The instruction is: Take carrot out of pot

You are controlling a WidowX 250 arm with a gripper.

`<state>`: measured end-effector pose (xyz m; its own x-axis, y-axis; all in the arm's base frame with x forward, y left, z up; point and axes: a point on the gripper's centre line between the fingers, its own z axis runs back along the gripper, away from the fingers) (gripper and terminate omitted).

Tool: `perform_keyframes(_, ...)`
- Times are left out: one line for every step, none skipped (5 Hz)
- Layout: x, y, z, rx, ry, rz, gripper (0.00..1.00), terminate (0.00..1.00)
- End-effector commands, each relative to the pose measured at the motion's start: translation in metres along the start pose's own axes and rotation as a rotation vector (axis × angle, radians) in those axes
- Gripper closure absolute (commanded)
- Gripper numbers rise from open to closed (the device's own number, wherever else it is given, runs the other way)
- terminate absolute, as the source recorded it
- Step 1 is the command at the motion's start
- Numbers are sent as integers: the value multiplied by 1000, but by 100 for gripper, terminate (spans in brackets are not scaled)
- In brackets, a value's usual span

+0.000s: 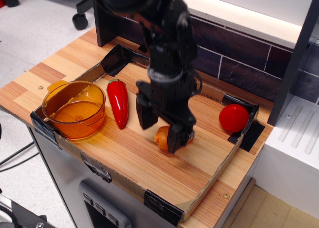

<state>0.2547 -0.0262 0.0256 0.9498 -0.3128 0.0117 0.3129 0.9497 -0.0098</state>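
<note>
The small orange carrot point(161, 138) lies on the wooden board near the middle, outside the pot. The amber translucent pot point(74, 108) stands at the front left corner and holds nothing that I can see. My black gripper point(161, 128) hangs just above the carrot with its jaws spread, one finger on either side of it. The fingers look apart from the carrot, and the right finger hides the carrot's right end.
A long red pepper point(118, 103) lies between the pot and the gripper. A round red tomato point(234, 118) sits at the right corner. A low cardboard wall point(212, 182) with black clips rims the board. A dark brick wall rises behind.
</note>
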Motion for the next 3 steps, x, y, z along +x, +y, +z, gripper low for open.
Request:
perform_keyframes(9, 8, 91, -53, -167, 49, 0, 0)
perform_keyframes(12, 18, 117, -21, -205, 112, 0, 0)
perform_keyframes(12, 18, 117, -21, -205, 112, 0, 100)
